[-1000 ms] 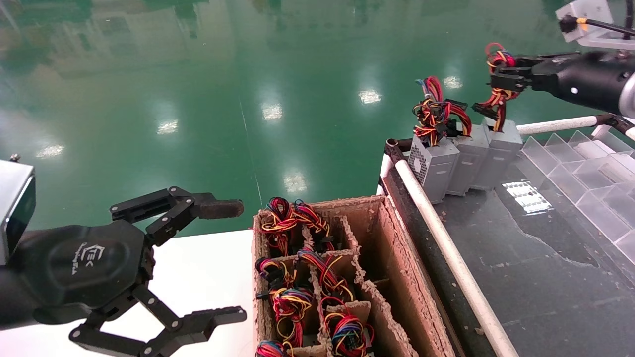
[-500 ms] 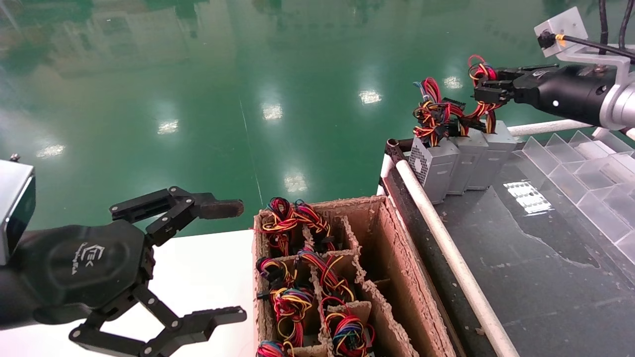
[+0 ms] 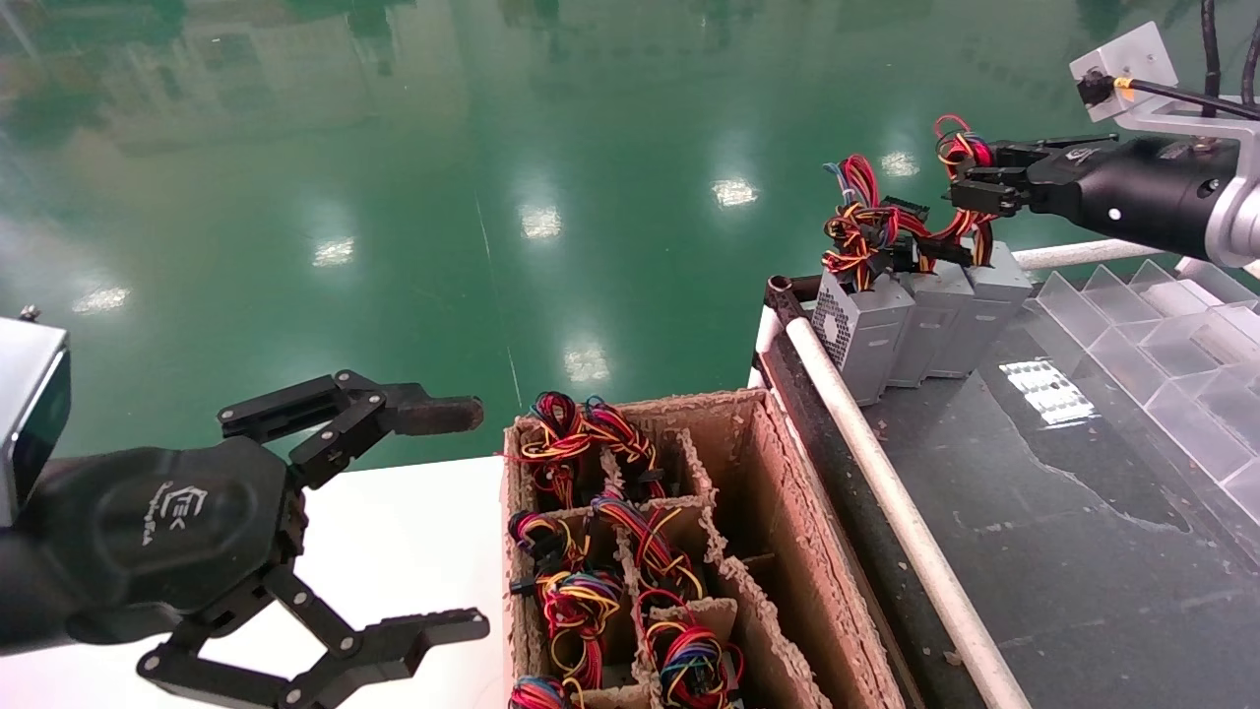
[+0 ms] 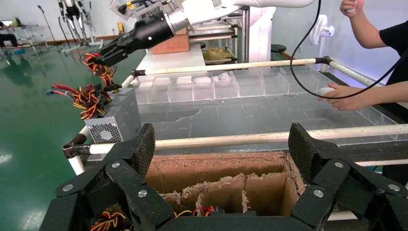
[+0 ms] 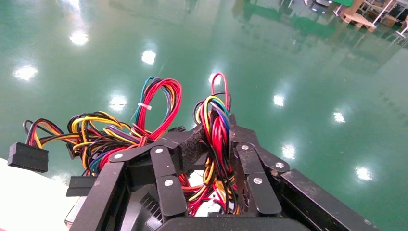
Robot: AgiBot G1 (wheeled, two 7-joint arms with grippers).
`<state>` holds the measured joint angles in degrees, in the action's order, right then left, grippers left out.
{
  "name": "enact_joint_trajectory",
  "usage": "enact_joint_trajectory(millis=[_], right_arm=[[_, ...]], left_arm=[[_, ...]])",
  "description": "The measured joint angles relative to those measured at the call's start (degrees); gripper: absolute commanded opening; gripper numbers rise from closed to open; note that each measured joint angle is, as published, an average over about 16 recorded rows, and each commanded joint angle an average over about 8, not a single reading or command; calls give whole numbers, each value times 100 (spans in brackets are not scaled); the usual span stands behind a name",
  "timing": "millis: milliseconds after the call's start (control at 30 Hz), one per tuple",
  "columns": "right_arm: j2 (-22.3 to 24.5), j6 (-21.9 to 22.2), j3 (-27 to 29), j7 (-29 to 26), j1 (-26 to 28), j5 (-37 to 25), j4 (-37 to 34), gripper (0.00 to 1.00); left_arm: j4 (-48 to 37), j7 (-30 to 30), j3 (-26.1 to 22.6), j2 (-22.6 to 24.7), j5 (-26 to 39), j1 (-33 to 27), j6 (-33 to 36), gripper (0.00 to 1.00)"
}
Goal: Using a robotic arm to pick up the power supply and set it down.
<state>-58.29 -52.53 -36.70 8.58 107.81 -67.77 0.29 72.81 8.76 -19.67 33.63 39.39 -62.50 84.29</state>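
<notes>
Three silver-grey power supplies stand in a row at the far left corner of the dark table. The rightmost power supply rests on the table against its neighbour. My right gripper hovers just above it, shut on its knotted wire bundle; in the right wrist view the fingers pinch the red, yellow and black wires. The robotic arm holding the bundle also shows in the left wrist view. My left gripper hangs open and empty over the white surface, left of the cardboard crate.
A brown cardboard divider crate holds several more wire bundles. A white pipe rail edges the dark table. Clear plastic dividers line the table's right side. A person's hand is at its right end in the left wrist view.
My right gripper came down and left with the wire bundle, and the wires slackened; the power supply now leans against the other two. The left arm stayed still.
</notes>
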Motion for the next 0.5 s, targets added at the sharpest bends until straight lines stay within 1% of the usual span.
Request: enact_joint_trajectory(millis=[500], right_arm=[[147,-174,-83,-87,88,-120,-60,100]], left_arm=[[0,-1,-1,-1,-1,0,-1,100]])
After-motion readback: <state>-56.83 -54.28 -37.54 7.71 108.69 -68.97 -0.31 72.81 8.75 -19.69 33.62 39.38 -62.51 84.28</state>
